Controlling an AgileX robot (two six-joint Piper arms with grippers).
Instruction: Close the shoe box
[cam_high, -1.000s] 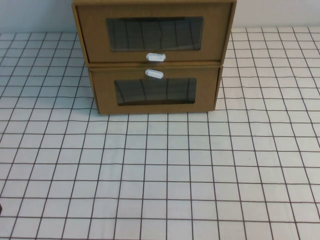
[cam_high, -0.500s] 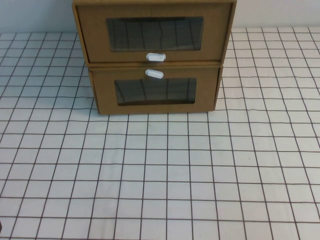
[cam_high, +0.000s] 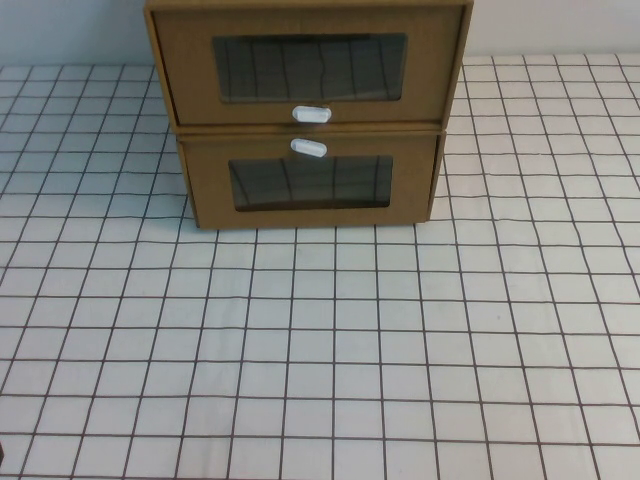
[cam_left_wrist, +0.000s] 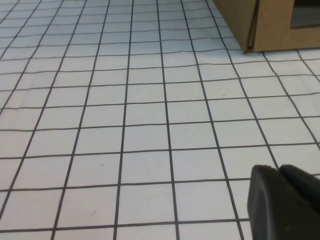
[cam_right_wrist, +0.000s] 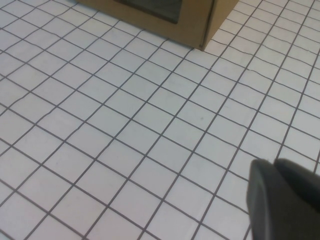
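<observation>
So here's what we've got: the shoe box (cam_high: 440, 60) sits at 12 o'clock on the far side of the table (cam_high: 320, 350), stacked right on top of a lookalike brown box (cam_high: 210, 190). Ours is the upper one, with the clear window (cam_high: 308, 67) and the little white oval handle (cam_high: 311, 114) just under it. The lower box has its white handle (cam_high: 308, 148) above the window, so the two handles end up almost touching. The shoe box's front looks wider than the one below, but we can't tell from here how far out the drawer is. Nothing stands in the way. From 3 round to 9 o'clock it's just checked white cloth in front of the stack. The left gripper (cam_left_wrist: 278, 172) hangs low over the cloth, well short of the boxes, fingers pressed together and holding nothing; a corner of the lower box (cam_left_wrist: 272, 25) shows far off in its wrist view. The right gripper (cam_right_wrist: 275, 165) looks the same: fingers closed, empty, over bare cloth, with the box corner (cam_right_wrist: 192, 25) well apart from it.
</observation>
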